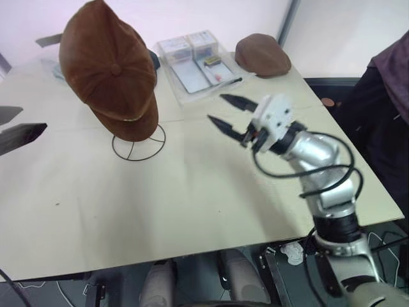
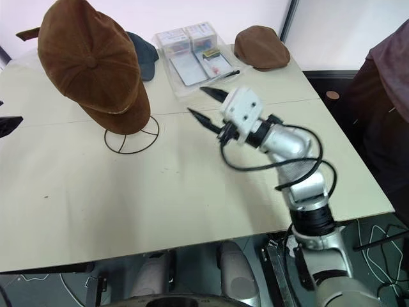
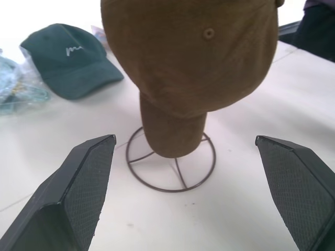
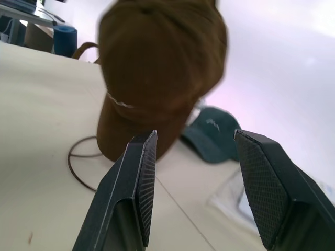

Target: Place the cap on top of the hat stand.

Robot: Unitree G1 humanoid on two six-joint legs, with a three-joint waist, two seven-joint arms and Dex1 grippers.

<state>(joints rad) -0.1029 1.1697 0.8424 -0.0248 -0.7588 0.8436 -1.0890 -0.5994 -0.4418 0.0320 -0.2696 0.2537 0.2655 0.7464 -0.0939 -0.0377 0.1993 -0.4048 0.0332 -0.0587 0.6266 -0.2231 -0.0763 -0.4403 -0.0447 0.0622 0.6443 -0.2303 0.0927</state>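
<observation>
cap [image 1: 108, 70]: sits over hat stand [image 1: 138, 142] on surface [image 1: 192, 185] | left pincer [image 3: 196, 196]: fingers spread wide, nothing held | right pincer [image 1: 225, 112]: fingers apart, nothing held, beside stand

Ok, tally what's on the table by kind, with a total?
Caps: 3, the brown cap on the stand, a dark green cap, a brown flat cap
Hat stand: 1
Clear plastic packets: 2
Total: 6
</observation>
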